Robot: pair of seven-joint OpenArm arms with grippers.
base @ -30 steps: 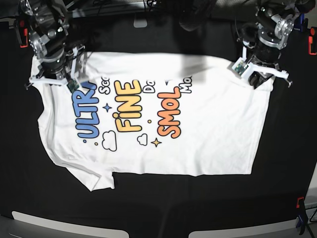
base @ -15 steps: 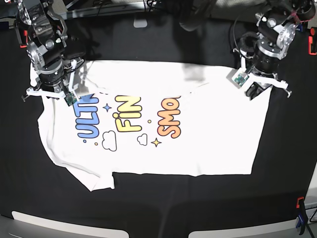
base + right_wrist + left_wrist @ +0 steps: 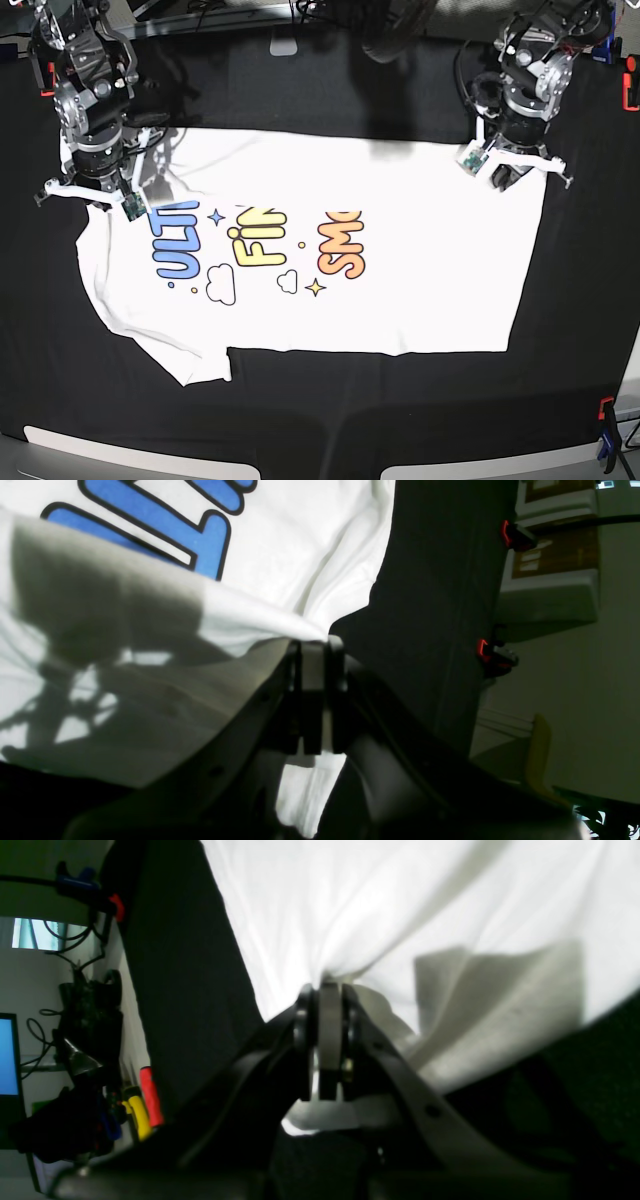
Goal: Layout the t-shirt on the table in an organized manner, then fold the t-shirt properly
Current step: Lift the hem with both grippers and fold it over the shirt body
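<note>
1. While left gripper [image 3: 320, 990] fingers pinch the t-shirt [image 3: 400, 915] hem, black worktop [image 3: 190, 965] lies beside it; clamps, clutter beyond.
2. Right gripper [image 3: 315, 645] fingers pinch shirt edge near blue lettering.
3. Base view: t-shirt spread on worktop, far edge lifted; laid out, fold judged barely begun.

Left gripper [image 3: 327, 990] pinches the t-shirt [image 3: 400, 915] (white, bunched) above the table [image 3: 190, 965].

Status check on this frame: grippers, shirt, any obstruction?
Left gripper shut on the t-shirt's far edge. Right gripper shut on the far edge by the blue lettering. Far edge folded over the print's top, held above the table. Nothing blocking.
</note>
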